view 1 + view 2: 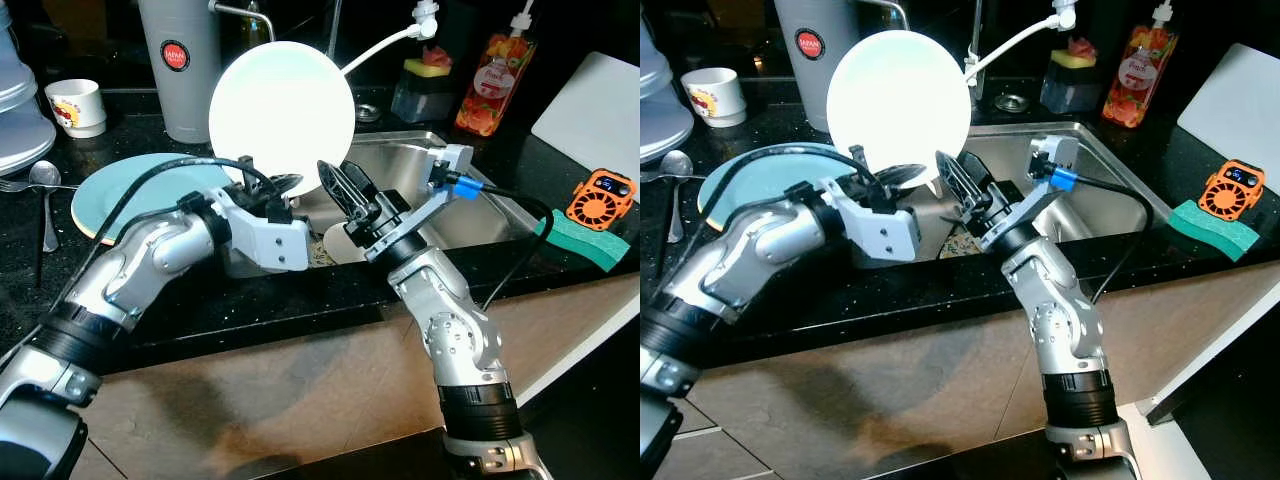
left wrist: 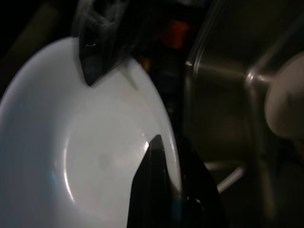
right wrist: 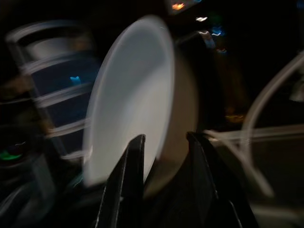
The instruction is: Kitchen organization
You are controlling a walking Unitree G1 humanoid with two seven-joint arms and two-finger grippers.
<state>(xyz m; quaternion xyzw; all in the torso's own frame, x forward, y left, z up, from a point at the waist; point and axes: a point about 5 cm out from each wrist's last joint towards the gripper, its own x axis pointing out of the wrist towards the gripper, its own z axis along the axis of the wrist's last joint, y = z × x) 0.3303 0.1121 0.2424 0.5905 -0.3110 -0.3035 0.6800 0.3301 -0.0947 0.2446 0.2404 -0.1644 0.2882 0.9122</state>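
A white plate [image 1: 282, 110] stands upright over the left edge of the sink [image 1: 480, 220]. My left gripper [image 1: 272, 187] is shut on the plate's lower rim; in the left wrist view one finger [image 2: 97, 47] lies on the plate's face [image 2: 71, 156] and the other [image 2: 156, 190] crosses its edge. My right gripper [image 1: 342, 188] is at the plate's lower right, open. In the blurred right wrist view the plate's rim [image 3: 142, 95] runs into the gap between its two fingers [image 3: 130, 185]. Whether they touch the plate I cannot tell.
A teal plate [image 1: 125, 195] lies on the black counter at left, with a spoon [image 1: 45, 185] and mug [image 1: 77, 105] beyond. A pale dish [image 1: 340, 245] sits in the sink. A grey tumbler [image 1: 180, 60], soap bottle [image 1: 495, 85], green sponge [image 1: 585, 240] and orange device [image 1: 600, 198] stand around.
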